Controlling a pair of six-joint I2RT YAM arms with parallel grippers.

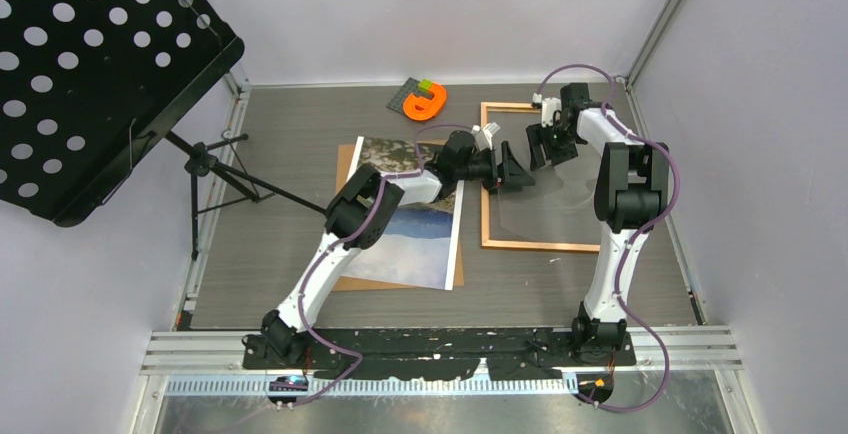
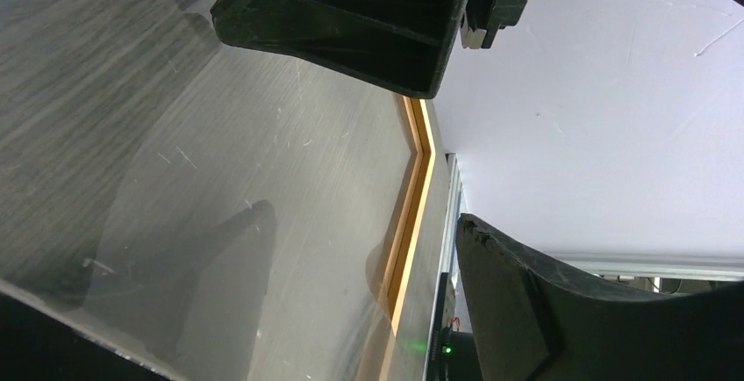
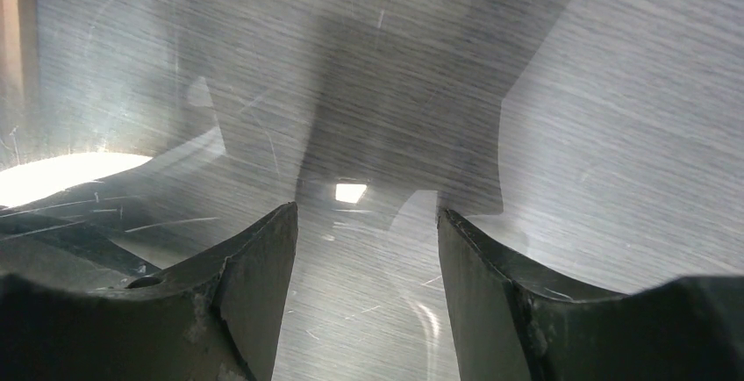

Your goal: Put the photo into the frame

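Plainly, the photo [image 1: 418, 244], a large rectangular landscape print, lies face up on a plain brown backing board [image 1: 344, 164] on the grey desk [image 1: 300, 124]. The thin light orange-brown wooden frame [image 1: 540, 246] lies flat just beside it at 3 o'clock. The left pincer [image 1: 514, 169] is spread wide at the frame's left rail. From there the photo sits toward 8 o'clock, its long axis running roughly 1 to 7 o'clock, partly under that arm. The right pincer [image 1: 550, 148], also spread and empty, hovers over the frame's far half, so the left arm is nearer.
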